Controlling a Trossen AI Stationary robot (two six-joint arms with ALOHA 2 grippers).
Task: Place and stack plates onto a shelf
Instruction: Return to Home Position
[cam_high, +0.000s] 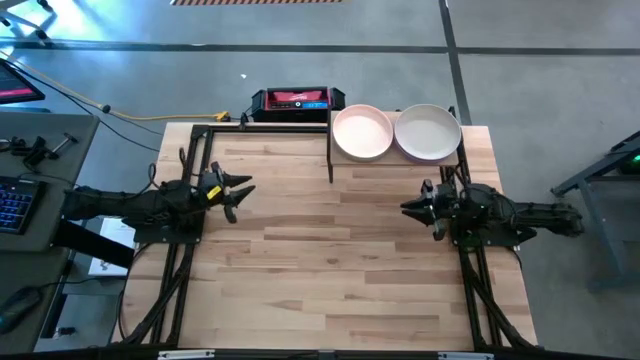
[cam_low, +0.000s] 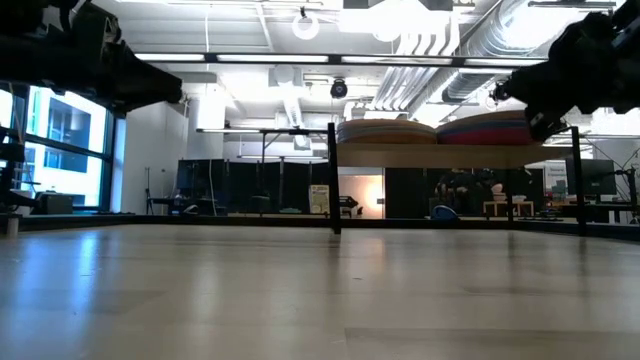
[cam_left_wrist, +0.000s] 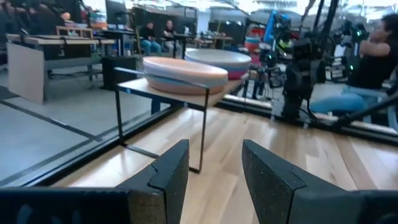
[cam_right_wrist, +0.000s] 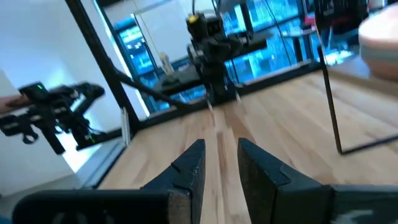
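Note:
Two stacks of plates stand on the small shelf (cam_high: 395, 160) at the table's far edge. The left stack has a peach-pink plate (cam_high: 362, 131) on top, the right stack a cream plate (cam_high: 428, 133). In the low view the stacks (cam_low: 385, 131) (cam_low: 490, 128) rest on the shelf board (cam_low: 440, 155); purple and magenta rims show in the right one. My left gripper (cam_high: 240, 193) hovers open and empty at the table's left, pointing toward the shelf (cam_left_wrist: 168, 93). My right gripper (cam_high: 408, 208) hovers open and empty at the table's right, near side of the shelf.
A red-and-black device (cam_high: 297, 100) sits just beyond the table's far edge. A keyboard (cam_high: 15, 200) lies on a desk left of the table. The shelf's black posts (cam_right_wrist: 329, 93) stand on the tabletop. People sit in the room beyond (cam_left_wrist: 373, 56).

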